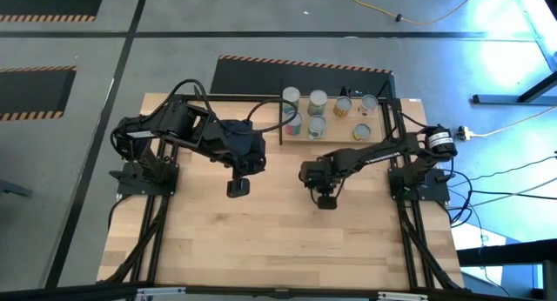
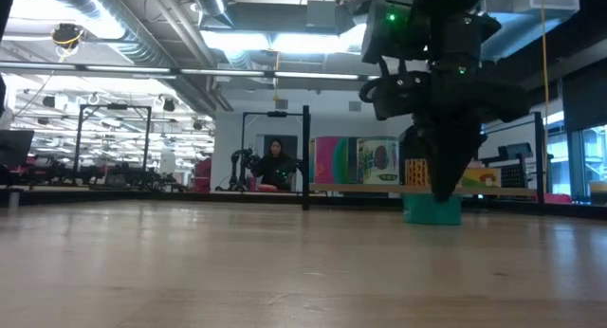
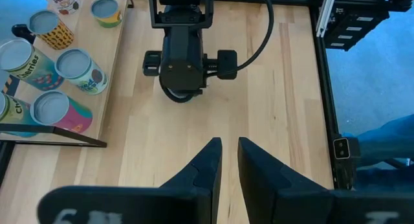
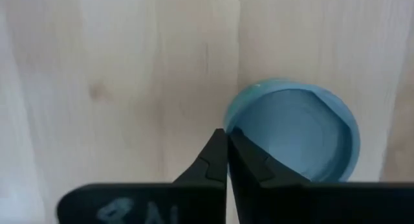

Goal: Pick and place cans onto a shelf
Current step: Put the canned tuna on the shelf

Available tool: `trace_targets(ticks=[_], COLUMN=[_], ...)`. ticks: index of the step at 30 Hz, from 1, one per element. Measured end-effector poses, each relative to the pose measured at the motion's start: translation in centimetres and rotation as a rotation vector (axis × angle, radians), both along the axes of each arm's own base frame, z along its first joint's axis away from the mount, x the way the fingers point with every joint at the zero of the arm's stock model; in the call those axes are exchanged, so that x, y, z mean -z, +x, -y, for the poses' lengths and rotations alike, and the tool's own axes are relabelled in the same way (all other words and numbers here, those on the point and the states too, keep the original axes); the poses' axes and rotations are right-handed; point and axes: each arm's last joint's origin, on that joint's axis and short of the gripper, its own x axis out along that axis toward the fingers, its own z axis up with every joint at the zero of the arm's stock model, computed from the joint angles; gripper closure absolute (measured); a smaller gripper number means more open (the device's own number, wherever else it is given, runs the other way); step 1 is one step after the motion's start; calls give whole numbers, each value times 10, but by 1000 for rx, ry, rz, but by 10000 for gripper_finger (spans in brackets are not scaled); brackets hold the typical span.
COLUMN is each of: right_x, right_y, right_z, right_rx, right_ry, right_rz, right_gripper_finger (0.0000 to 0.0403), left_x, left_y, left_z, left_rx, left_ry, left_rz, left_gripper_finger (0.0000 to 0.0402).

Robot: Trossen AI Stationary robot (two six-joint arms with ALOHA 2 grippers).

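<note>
Just beside my right gripper (image 4: 227, 141), whose fingers are pressed together on nothing, stands a small teal round-topped tin can (image 4: 297, 130): probably light, stiff and slick-walled, best gripped across its sides.

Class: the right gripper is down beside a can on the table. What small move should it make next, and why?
Probably reopen the right gripper and shift sideways over the teal-blue round can: its fingers are shut together beside the rim, gripping nothing.

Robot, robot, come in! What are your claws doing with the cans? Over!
Right gripper shut beside blue can, not holding. Left gripper idle. Other cans on shelf.
</note>
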Motion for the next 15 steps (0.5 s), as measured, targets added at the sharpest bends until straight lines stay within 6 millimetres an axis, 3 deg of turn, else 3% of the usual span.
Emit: trace_targets(ticks=[8,15], right_x=[-16,-48], right_y=[-1,3], right_z=[1,3], right_rx=[-2,6], right_ry=[-44,-113], right_rz=[-92,-118], right_gripper_finger=[401,402], left_x=[0,0], left_y=[0,0], left_z=[0,0], left_rx=[2,2], left_ry=[2,2], left_rz=[-1,-1], left_gripper_finger=[356,356])
